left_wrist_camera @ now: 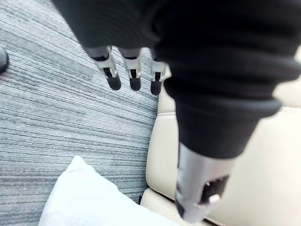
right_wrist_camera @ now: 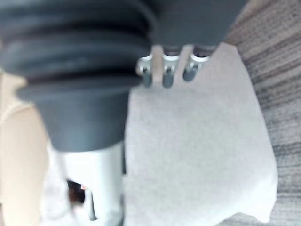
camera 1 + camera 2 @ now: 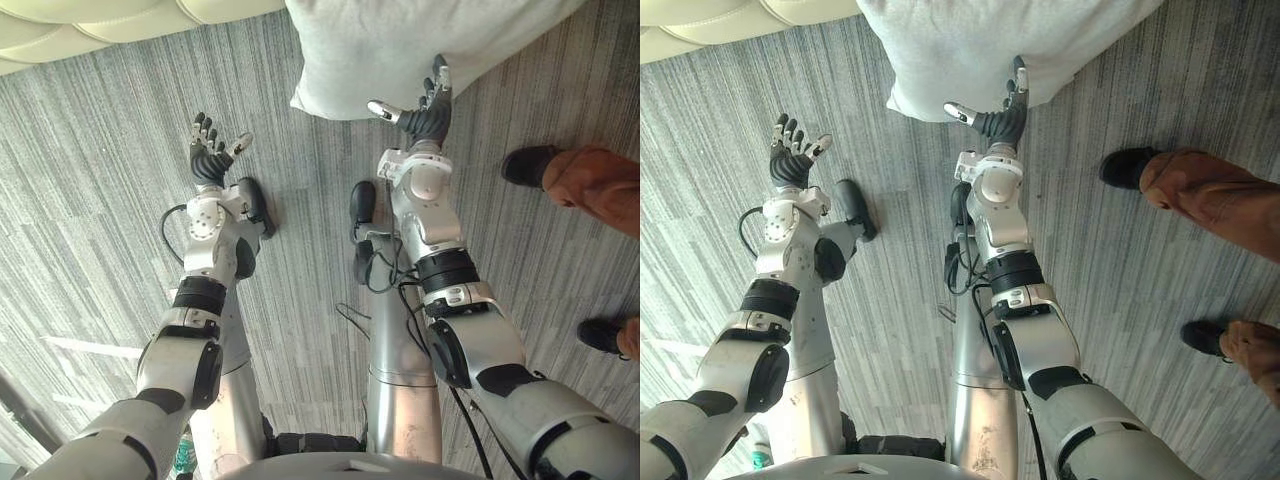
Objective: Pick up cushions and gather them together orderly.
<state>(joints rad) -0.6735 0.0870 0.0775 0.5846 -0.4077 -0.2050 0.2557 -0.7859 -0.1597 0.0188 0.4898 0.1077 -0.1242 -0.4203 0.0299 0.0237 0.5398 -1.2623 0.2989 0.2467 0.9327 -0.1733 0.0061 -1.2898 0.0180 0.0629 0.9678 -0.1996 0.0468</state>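
A cream leather sofa [image 3: 100,25] with padded seams runs along the far left edge of the scene. Below it stretches a grey carpet [image 3: 90,210] with fine stripes. The robot's left hand [image 3: 210,158] hangs above this carpet, well apart from the sofa. Its fingers [image 1: 134,77] are loosely spread, the thumb stands out to one side, and it holds nothing.

In the middle, a pale grey fabric cushion [image 3: 400,50], square and plump, lies on the carpet in front of the robot. In the left wrist view one of its corners [image 1: 94,197] sits just beside the sofa's base [image 1: 263,179].

The right hand [image 3: 428,120] is at the cushion's near edge. Its thumb stretches sideways along the lower border and its straight fingers [image 2: 165,75] reach up over the fabric. They are not curled round anything. Whether the fingertips press on the cloth or only hover over it cannot be told.

At the far right stands a person in rust-brown trousers [image 3: 600,185]. One black shoe [image 3: 528,165] is planted near the cushion's right side, and the other shoe [image 3: 600,335] is closer to the robot.
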